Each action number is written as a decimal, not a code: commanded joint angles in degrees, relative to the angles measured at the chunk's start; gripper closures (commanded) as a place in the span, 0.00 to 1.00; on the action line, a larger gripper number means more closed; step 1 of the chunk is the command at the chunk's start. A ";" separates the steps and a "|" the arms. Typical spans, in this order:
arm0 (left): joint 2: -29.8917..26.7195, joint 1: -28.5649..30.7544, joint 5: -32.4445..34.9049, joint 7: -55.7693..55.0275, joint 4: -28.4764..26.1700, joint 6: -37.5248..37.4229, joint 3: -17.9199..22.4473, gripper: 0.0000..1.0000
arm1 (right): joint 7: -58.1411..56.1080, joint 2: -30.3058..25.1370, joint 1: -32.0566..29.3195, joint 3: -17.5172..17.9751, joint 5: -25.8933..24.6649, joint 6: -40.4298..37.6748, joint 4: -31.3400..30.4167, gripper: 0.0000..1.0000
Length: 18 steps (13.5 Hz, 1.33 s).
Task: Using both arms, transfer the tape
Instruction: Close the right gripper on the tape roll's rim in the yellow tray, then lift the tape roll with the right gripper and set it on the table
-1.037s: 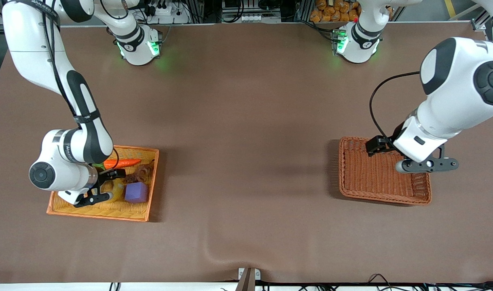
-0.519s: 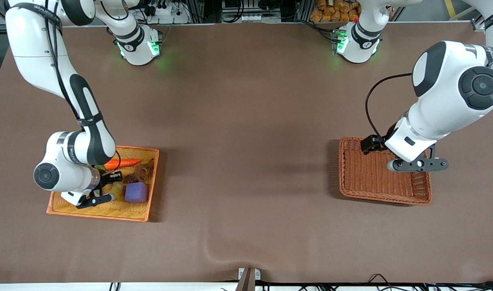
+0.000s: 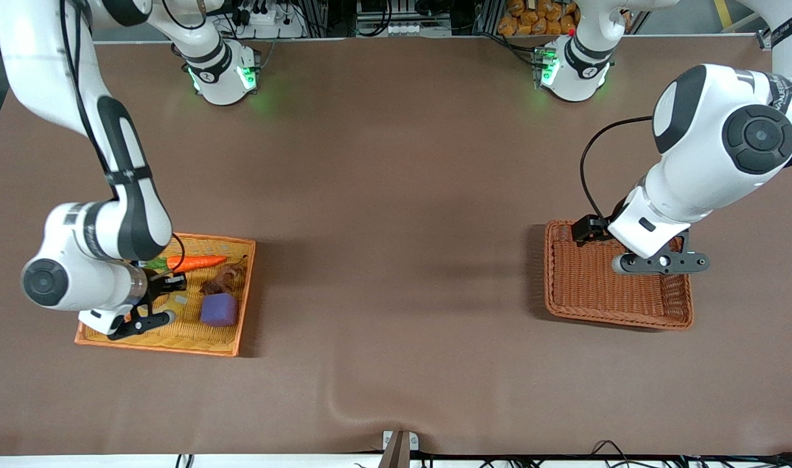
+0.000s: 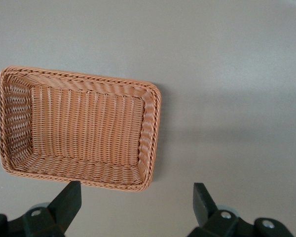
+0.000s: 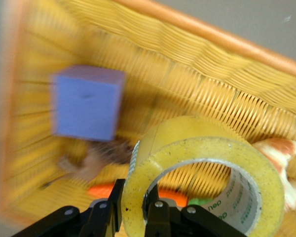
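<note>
Lifting tape (image 5: 202,168), right hand (image 5: 133,207) clamped.

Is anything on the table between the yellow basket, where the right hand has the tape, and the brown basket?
Nothing visible: the right hand grips the tape, and only bare table lies toward the brown basket.

Count: two woven wicker baskets, yellow-orange (image 3: 243,296) and brown (image 3: 603,305); one yellowish translucent tape roll (image 5: 202,163); one purple block (image 3: 219,309); one orange carrot (image 3: 197,262).
</note>
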 commanded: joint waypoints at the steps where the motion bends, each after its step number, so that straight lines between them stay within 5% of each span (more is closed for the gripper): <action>1: -1.10 -0.20 1.68 -1.29 -0.54 -0.40 0.07 0.00 | 1.80 -1.16 2.89 0.03 2.20 -8.90 7.39 1.00; 7: -0.48 -0.28 3.78 -1.46 -1.06 -0.40 0.07 0.00 | 36.54 -1.43 21.75 -0.14 10.65 -10.43 11.97 1.00; 11: -0.48 0.24 3.79 -1.38 -1.15 -1.36 0.15 0.00 | 59.15 6.55 38.20 -0.23 10.65 9.91 11.98 1.00; 16: -2.49 0.68 3.79 -1.55 -0.71 -3.73 0.15 0.00 | 66.13 15.79 44.64 -0.23 10.56 22.69 11.98 1.00; 18: -1.80 0.77 3.79 -1.64 -0.71 -4.01 0.07 0.00 | 66.77 17.82 45.26 -0.23 10.56 27.18 11.89 0.79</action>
